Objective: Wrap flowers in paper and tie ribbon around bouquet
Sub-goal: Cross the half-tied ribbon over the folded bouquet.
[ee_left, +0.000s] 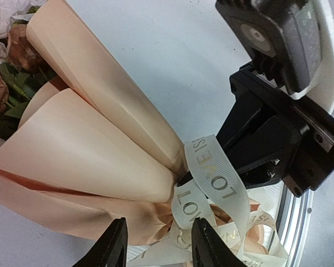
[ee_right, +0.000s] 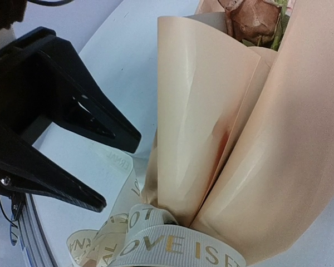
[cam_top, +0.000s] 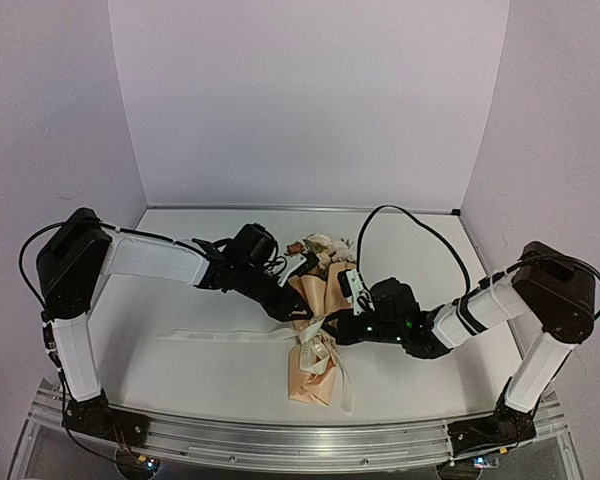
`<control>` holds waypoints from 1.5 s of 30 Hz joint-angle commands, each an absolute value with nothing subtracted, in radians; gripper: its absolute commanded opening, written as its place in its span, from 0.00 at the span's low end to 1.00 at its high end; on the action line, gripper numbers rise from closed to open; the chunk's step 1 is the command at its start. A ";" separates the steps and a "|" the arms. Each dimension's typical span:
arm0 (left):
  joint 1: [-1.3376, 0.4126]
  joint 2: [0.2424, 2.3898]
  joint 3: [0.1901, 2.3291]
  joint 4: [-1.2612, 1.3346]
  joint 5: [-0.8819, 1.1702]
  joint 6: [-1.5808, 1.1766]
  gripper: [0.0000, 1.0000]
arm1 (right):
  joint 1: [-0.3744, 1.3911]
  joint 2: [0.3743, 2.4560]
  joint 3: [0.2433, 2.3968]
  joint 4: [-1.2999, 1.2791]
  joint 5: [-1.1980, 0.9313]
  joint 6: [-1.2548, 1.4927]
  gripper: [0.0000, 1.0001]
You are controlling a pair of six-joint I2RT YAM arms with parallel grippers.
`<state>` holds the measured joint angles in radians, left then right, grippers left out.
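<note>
- The left gripper (ee_left: 158,247) has its jaws spread over the bouquet's waist and grips nothing.
- The right gripper (ee_left: 229,153) is pressed together just right of it, seemingly pinching the ribbon (ee_left: 211,178) loop.
- The bouquet (ee_right: 256,139) lies on the table (cam_top: 180,290) with its long axis near to far, the flowers (cam_top: 318,245) far.
- The loose ribbon tail runs left, nearer the left arm.

The bouquet (cam_top: 313,372) lies mid-worktop (cam_top: 200,370), flower heads toward the far side and its gathered end toward the near edge. Its peach-tan paper (ee_left: 89,150) forms smooth overlapping cones. Faded rust and cream roses (ee_right: 250,22) show at the far opening. A cream ribbon (ee_right: 172,247) lettered "LOVE IS" loops around the pinched waist, with one tail trailing left.
</note>
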<state>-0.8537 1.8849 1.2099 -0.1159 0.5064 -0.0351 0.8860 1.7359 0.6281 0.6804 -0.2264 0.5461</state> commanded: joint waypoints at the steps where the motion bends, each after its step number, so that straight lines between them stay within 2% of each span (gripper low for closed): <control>1: -0.865 1.907 1.283 -0.154 0.544 -0.029 0.42 | 0.885 1.756 0.662 0.706 -0.230 0.542 0.00; 29: -0.929 1.977 1.358 -0.227 0.495 -0.004 0.42 | 0.885 1.749 0.661 0.706 -0.238 0.544 0.00; 33: -0.929 1.974 1.359 -0.222 0.488 -0.009 0.35 | 0.885 1.749 0.664 0.706 -0.242 0.544 0.00; 40: -0.929 1.972 1.359 -0.219 0.499 -0.014 0.16 | 0.884 1.746 0.663 0.705 -0.249 0.543 0.00; 45: -0.929 1.958 1.343 -0.197 0.512 -0.018 0.12 | 0.885 1.740 0.658 0.704 -0.249 0.540 0.00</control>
<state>-0.9244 1.9713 1.3151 -0.2279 0.4931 -0.0246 0.8860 1.7447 0.6338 0.6822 -0.2447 0.5468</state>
